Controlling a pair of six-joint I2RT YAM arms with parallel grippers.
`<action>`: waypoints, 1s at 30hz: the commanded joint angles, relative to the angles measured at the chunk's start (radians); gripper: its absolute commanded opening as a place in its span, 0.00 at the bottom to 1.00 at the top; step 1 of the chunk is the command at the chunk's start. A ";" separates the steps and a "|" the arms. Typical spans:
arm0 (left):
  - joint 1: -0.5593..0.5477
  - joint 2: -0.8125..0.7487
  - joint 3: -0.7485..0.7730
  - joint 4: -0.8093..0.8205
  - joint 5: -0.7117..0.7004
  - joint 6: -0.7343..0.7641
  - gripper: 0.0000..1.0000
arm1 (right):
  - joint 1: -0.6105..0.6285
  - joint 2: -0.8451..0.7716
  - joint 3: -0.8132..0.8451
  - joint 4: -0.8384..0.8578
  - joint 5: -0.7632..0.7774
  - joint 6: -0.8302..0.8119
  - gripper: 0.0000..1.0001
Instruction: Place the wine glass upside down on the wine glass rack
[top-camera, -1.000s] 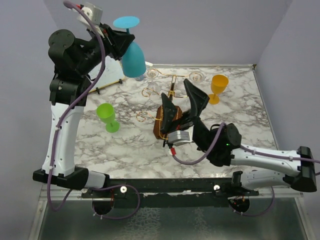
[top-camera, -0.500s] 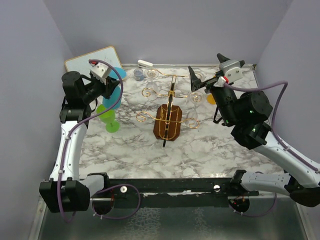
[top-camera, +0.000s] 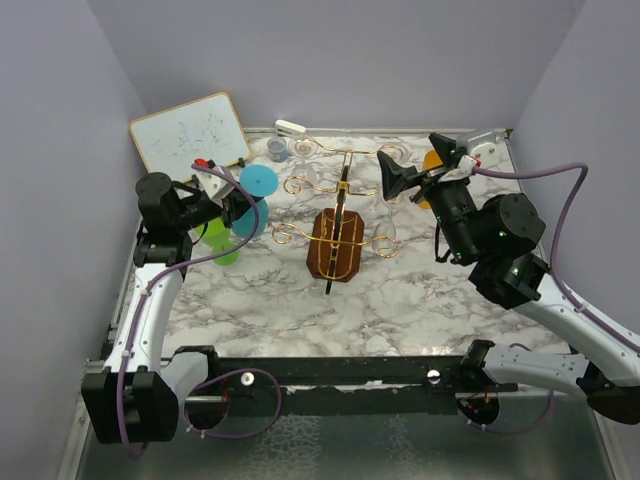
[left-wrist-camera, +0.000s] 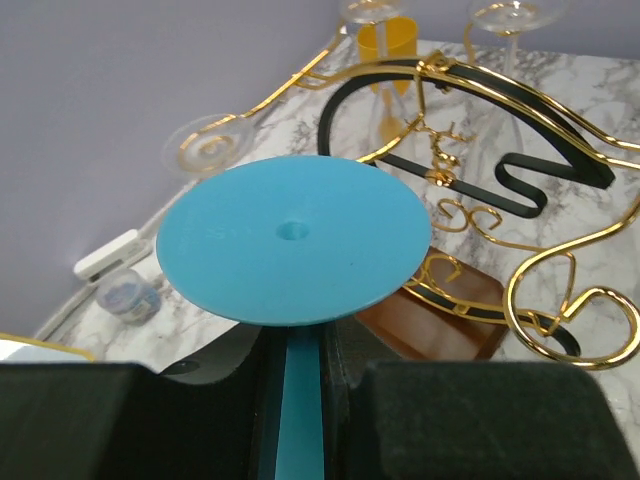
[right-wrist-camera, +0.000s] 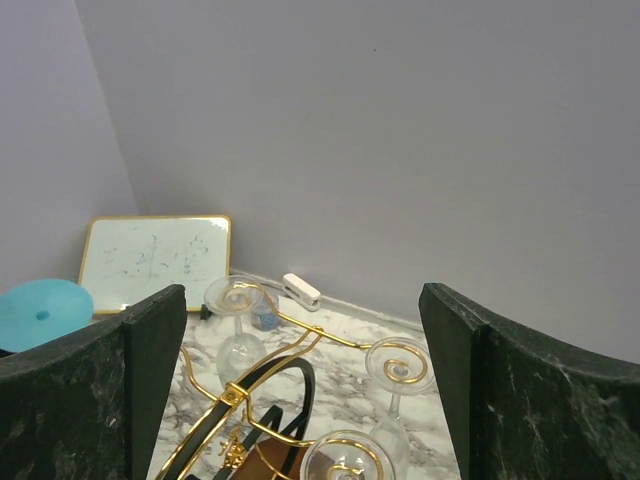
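Top external view: one marbled counter (top-camera: 400, 300) carries one wine glass rack (top-camera: 338, 225) at its centre. The left end effector (top-camera: 230, 203) is clamped on the stem of the single blue wine glass (top-camera: 257, 182), which is inverted, foot up, near the rack's 9 o'clock but apart from it. The right end effector (top-camera: 420, 166) gapes wide and empty at 2 o'clock. In the right wrist view three clear glasses (right-wrist-camera: 240, 300) hang on the rack. There is also one green glass (top-camera: 215, 240) and one orange glass (left-wrist-camera: 385, 40).
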 joint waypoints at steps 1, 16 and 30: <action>-0.033 -0.020 -0.084 0.195 0.109 -0.079 0.00 | -0.004 -0.025 -0.019 -0.034 0.038 0.058 0.99; -0.175 0.066 -0.117 0.147 0.101 0.059 0.00 | -0.004 -0.024 -0.053 -0.031 0.063 0.092 0.99; -0.197 0.176 -0.114 0.245 0.094 0.042 0.00 | -0.002 0.033 -0.028 -0.029 0.059 0.077 0.99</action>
